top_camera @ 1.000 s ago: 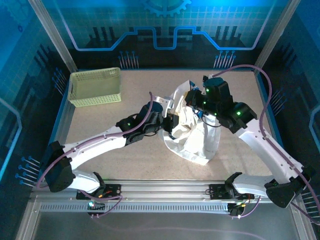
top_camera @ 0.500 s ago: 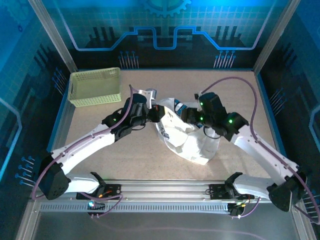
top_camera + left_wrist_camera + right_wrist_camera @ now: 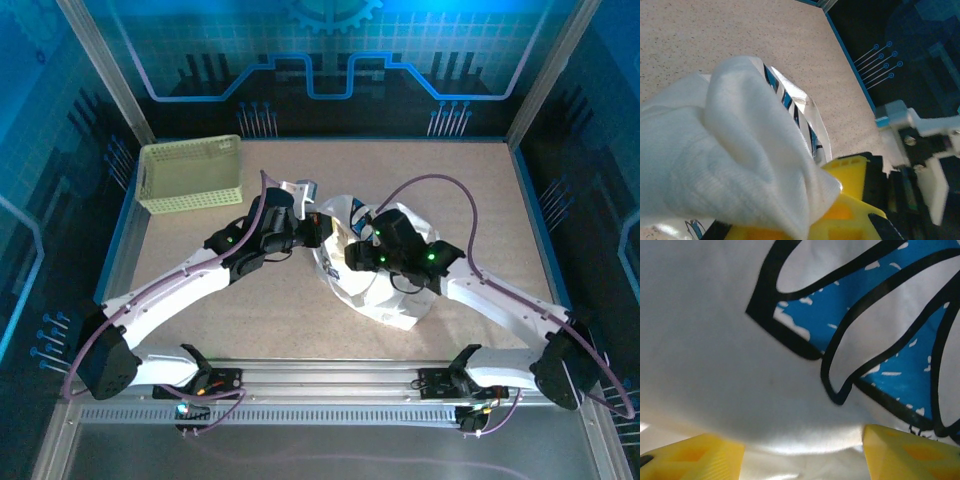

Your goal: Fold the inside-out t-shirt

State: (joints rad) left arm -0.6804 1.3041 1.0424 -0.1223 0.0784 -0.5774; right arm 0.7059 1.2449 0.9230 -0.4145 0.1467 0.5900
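The shirt [image 3: 385, 303] is a crumpled white heap, partly held up by the left arm and partly on the surface [image 3: 250, 310], to the right of the basket [image 3: 190, 190] and nearer the arm bases than it, well apart from it.

The left arm [image 3: 200, 270] reaches to the side of the heap that faces the basket. Its jaws are clenched on a bunched fold there. In the left wrist view the cloth [image 3: 740, 165] spills thickly over the yellow fingers [image 3: 850, 175] and hides most of them. A strip of the shirt's blue-and-dark graphic [image 3: 790, 105] shows along a fold behind the bunch, with bare speckled surface [image 3: 740, 30] beyond it.

The right arm [image 3: 500, 300] comes in from the side away from the basket. Its head sits low over the heap, just past the left jaws as seen from the basket. Its jaws are released: in the right wrist view the 2 yellow fingers [image 3: 695, 457] stand wide apart at the bottom corners. White cloth [image 3: 715, 365] bulges between and above them. The graphic [image 3: 880, 350] sits close to the lens, blue patches with white flecks inside thick dark outlines.
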